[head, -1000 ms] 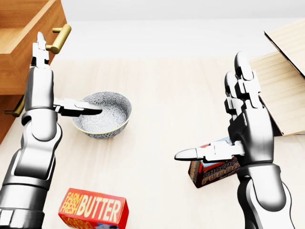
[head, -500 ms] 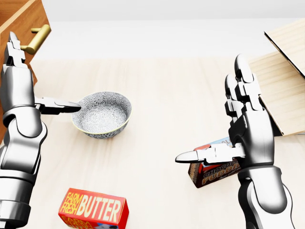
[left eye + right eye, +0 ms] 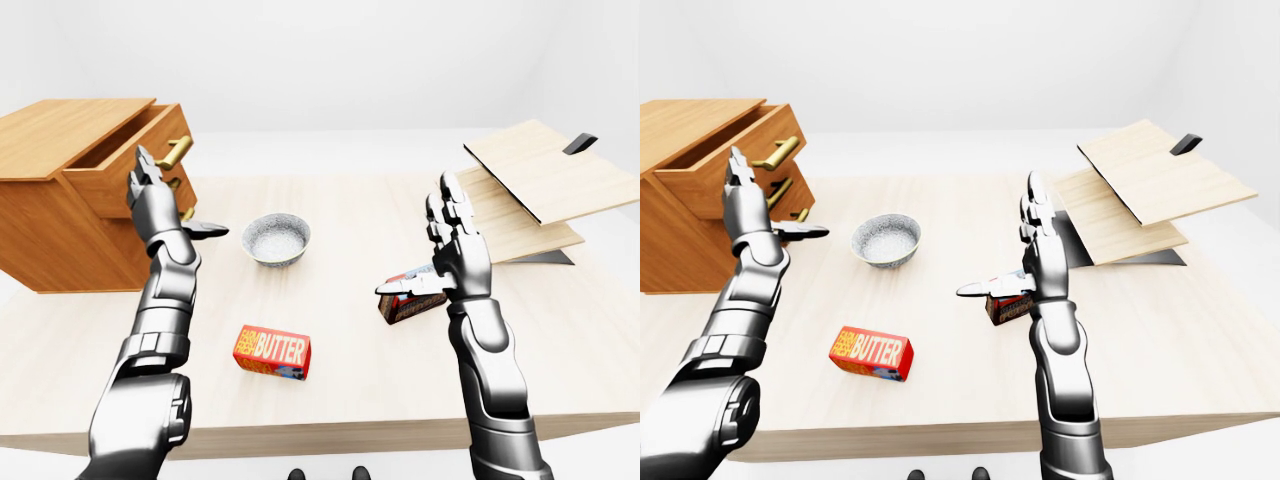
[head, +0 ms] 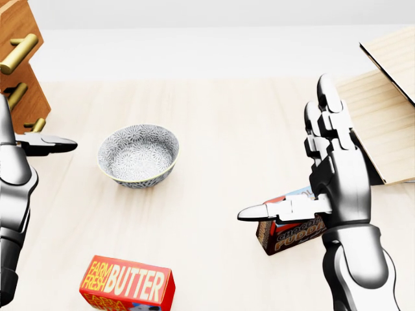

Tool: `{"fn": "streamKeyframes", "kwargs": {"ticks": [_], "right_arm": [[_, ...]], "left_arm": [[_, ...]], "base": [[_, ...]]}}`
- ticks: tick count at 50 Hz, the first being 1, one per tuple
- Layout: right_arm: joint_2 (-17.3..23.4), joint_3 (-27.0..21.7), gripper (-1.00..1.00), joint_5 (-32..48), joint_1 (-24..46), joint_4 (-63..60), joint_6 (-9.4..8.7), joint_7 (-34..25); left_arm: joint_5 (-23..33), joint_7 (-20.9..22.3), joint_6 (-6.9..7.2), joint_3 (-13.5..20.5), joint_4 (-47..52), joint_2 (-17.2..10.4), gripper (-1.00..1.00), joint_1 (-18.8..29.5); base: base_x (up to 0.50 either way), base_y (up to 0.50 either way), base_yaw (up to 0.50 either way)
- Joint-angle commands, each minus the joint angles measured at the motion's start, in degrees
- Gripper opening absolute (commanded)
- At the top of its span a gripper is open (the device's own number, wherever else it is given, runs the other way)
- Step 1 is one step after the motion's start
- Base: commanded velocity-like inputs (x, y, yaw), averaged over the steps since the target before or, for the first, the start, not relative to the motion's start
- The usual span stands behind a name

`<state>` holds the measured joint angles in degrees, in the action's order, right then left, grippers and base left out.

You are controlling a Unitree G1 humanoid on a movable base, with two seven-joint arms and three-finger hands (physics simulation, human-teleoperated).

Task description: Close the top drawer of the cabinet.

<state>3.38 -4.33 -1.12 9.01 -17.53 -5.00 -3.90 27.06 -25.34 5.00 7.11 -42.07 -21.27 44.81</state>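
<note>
The top drawer [image 3: 135, 165] is being shown pulled out at upper left only by the eye views; three brass handles [image 4: 18, 54] are being counted in the head view; both the left hand [image 3: 160, 200] and the right hand [image 4: 318, 175] are being held unclenched, grasping nothing, above the bench [image 3: 340, 225].

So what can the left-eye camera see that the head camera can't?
Only the left-eye view shows the whole cabinet with its top drawer pulled out, and the left hand raised open beside it. Only the head view shows the bowl's speckled pattern up close. Both show the butter box, the pudding box, the open right hand and the table.
</note>
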Motion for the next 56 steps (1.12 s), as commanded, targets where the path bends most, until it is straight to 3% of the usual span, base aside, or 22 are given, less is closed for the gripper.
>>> {"fn": "streamKeyframes", "kwargs": {"ticks": [1,34,46,56], "right_arm": [[0.0,0.0,1.0,0.0,0.4,0.5,0.0,0.1],[0.1,-0.1,1.0,0.0,0.4,1.1,0.0,0.0],[0.1,0.0,1.0,0.1,0.4,1.0,0.0,0.0],[-0.1,0.3,1.0,0.3,0.7,1.5,0.0,0.2]], "left_arm": [[0.6,-3.6,0.0,1.6,-8.8,-4.3,1.0,3.8],[-1.4,-4.7,0.0,1.4,-24.6,-10.9,1.0,12.4],[-1.8,-4.7,0.0,1.4,-24.9,-10.9,1.0,12.2],[-2.0,-4.7,0.0,0.5,-22.3,-8.1,1.0,11.0]], "base": [[0.0,0.0,0.0],[0.0,0.0,0.0],[0.0,0.0,0.0],[0.0,0.0,0.0]]}}
